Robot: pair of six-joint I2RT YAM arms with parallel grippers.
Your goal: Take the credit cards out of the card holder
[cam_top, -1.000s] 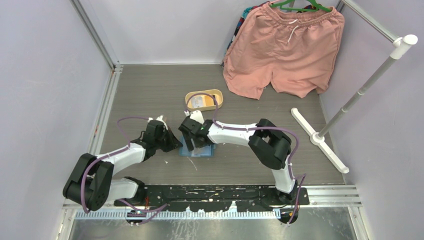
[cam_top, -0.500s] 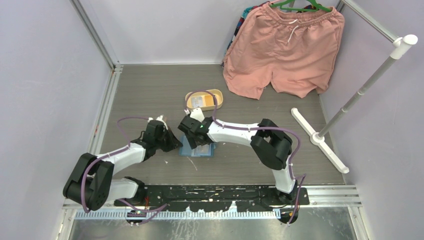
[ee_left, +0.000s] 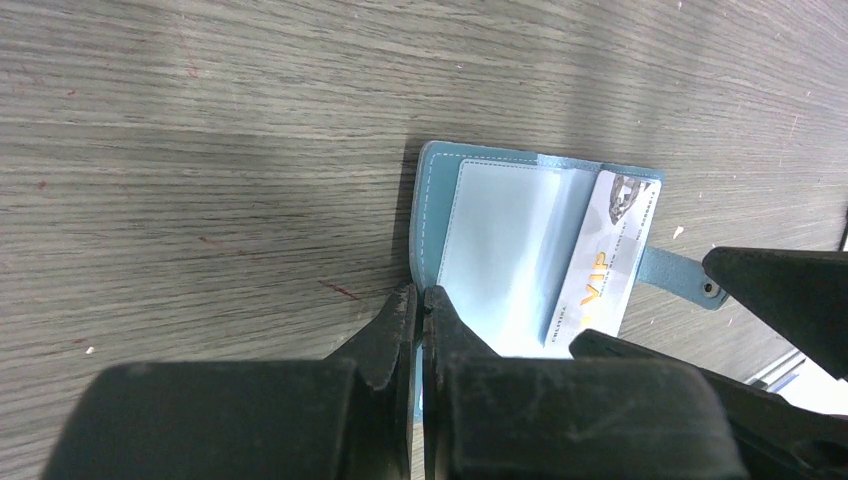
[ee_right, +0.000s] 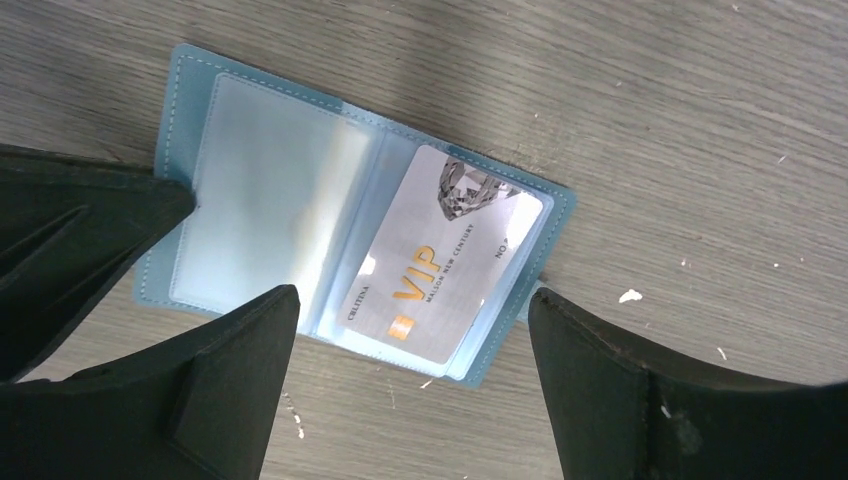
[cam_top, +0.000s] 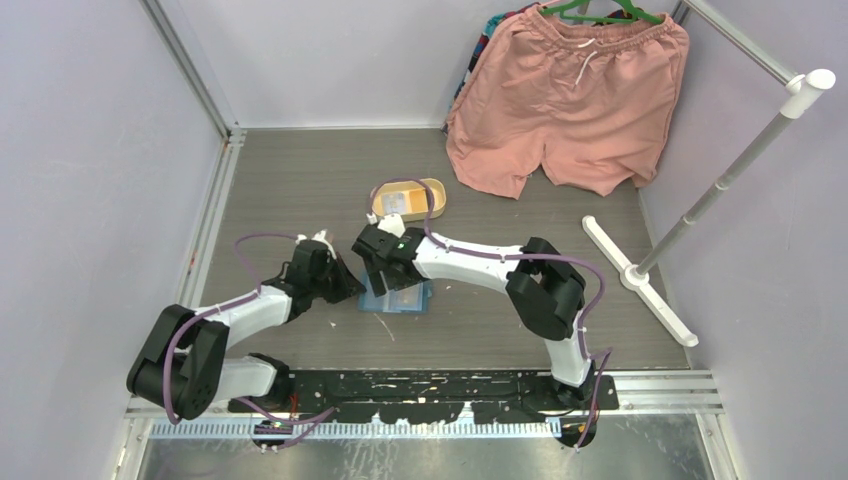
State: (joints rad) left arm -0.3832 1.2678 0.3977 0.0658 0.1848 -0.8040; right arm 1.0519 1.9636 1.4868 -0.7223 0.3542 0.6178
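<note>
The teal-blue card holder (cam_top: 400, 299) lies open and flat on the table between the two arms. Its left clear pocket (ee_right: 260, 200) looks empty. A silver credit card (ee_right: 440, 255) with gold "VIP" lettering sits in the right pocket and shows again in the left wrist view (ee_left: 605, 260). My left gripper (ee_left: 420, 300) is shut on the card holder's left edge, low at the table (cam_top: 350, 288). My right gripper (ee_right: 412, 300) hangs open just above the card holder (cam_top: 388, 268). Its fingers straddle the silver card's near end without touching it.
A yellow oval tray (cam_top: 437, 190) with a pale flat thing inside stands just beyond the right gripper. Pink shorts (cam_top: 570, 100) hang at the back right. A white rack base (cam_top: 640, 280) lies on the right of the table.
The right gripper has risen slightly above the card holder. The left gripper and the card holder have not moved.
</note>
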